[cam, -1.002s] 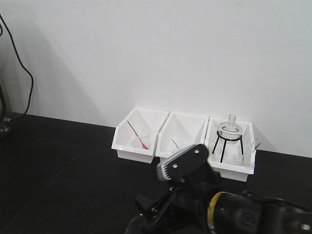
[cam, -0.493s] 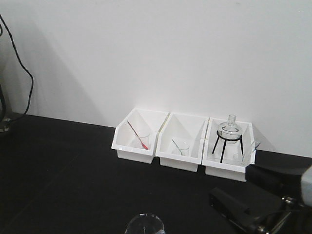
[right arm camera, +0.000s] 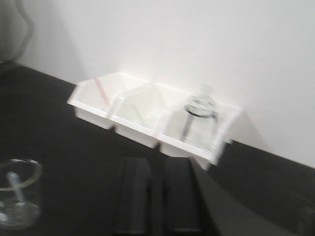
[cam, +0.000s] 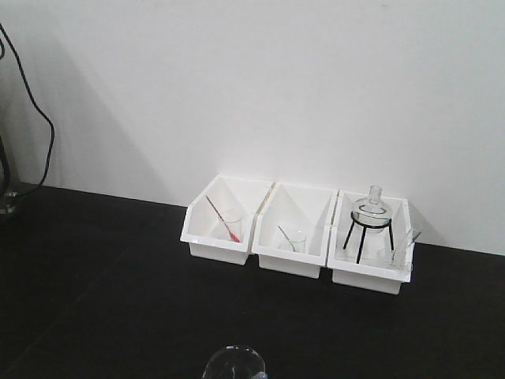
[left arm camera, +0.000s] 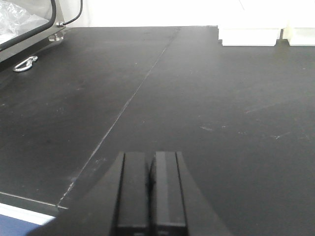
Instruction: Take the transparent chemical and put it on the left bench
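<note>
A clear glass beaker, the transparent chemical (cam: 233, 363), is standing on the left bench (cam: 95, 268) at the bottom edge of the front view, well apart from three white bins (cam: 296, 237) that are lining the white wall (cam: 260, 87). The same beaker is showing at the lower left of the right wrist view, blurred, with something pale inside it that cannot be made out. The right gripper (right arm camera: 156, 196) is moving away from the beaker without touching it, its two dark fingers sitting close together with only a thin gap and nothing between them. The left gripper (left arm camera: 151, 194) is hanging over bare black countertop, its fingers pressed together and empty. In the bins, a red rod (cam: 222, 219) is leaning in the left one, a tiny beaker (cam: 293, 239) is sitting in the middle one, and a round flask (cam: 371, 208) is resting on a black tripod (cam: 364, 235) in the right one.
</note>
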